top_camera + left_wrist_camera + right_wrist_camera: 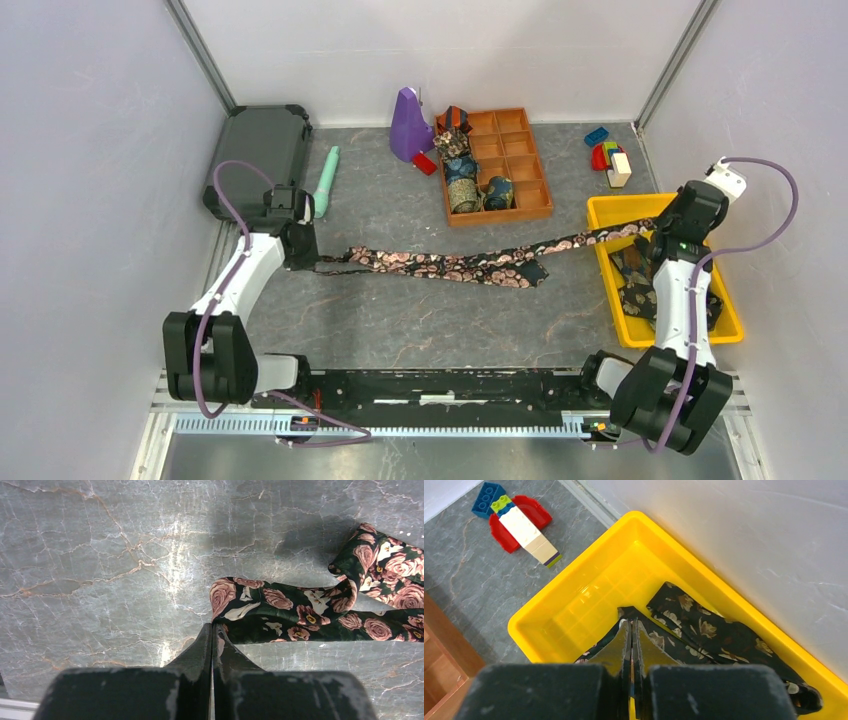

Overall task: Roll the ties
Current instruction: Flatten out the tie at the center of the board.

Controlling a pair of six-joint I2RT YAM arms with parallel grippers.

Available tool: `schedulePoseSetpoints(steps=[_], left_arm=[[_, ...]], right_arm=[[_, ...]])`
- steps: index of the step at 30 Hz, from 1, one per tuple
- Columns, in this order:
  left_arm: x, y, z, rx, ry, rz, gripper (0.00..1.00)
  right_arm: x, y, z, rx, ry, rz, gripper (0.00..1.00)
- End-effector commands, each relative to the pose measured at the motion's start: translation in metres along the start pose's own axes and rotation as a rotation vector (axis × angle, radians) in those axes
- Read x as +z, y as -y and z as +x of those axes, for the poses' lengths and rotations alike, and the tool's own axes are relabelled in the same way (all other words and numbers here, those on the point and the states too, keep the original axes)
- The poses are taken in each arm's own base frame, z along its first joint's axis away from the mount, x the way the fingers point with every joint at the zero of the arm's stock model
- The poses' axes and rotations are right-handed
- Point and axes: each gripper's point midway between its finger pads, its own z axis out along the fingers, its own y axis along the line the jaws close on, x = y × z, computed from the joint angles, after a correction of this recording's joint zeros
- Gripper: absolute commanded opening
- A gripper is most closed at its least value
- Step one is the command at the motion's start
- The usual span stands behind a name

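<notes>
A dark tie with pink roses (450, 265) stretches across the table between both arms. My left gripper (312, 262) is shut on its narrow left end, and the left wrist view shows the fabric (300, 612) curling away from the closed jaws (212, 626). My right gripper (652, 238) hangs over the yellow tray (610, 212), shut on the tie's other end (596, 650) at the jaw tips (630, 622). A second dark tie with tan flowers (719, 635) lies loose in the tray. Rolled ties (463, 195) sit in the wooden divided box (525, 165).
A purple object (408, 125) stands left of the box. A mint-green handle (326, 180) and a dark case (260, 150) lie at the back left. Coloured toy blocks (608, 155) sit at the back right, behind the tray. White walls enclose the table.
</notes>
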Motion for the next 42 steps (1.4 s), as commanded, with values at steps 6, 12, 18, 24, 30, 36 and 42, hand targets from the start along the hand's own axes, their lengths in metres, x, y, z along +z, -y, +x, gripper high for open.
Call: schedulePoseSetpoints(steps=[6,12,18,24,30,36,42], left_arm=[[-0.003,0.016,-0.012,-0.078,0.016,0.083,0.02],[-0.004,0.020,-0.010,-0.076,0.011,0.105,0.02],[-0.004,0.019,-0.009,-0.066,0.011,0.101,0.02],[-0.004,0.009,-0.010,-0.053,0.021,0.028,0.02],[-0.017,-0.009,-0.013,-0.001,0.050,-0.143,0.02],[-0.028,0.035,-0.009,-0.032,0.019,0.105,0.02],[-0.053,0.107,-0.013,-0.126,0.017,0.523,0.02]], right_arm=[[-0.007,-0.053,0.010,-0.027,-0.055,-0.257,0.49],[-0.075,-0.137,0.017,-0.125,-0.026,-0.515,0.56],[-0.177,-0.244,0.095,-0.198,-0.098,-0.960,0.49],[-0.241,-0.308,0.179,-0.390,-0.205,-1.169,0.45],[-0.244,-0.335,0.246,-0.495,-0.307,-1.212,0.37],[-0.224,-0.330,0.293,-0.586,-0.373,-1.169,0.33],[-0.209,-0.314,0.317,-0.644,-0.404,-1.122,0.31]])
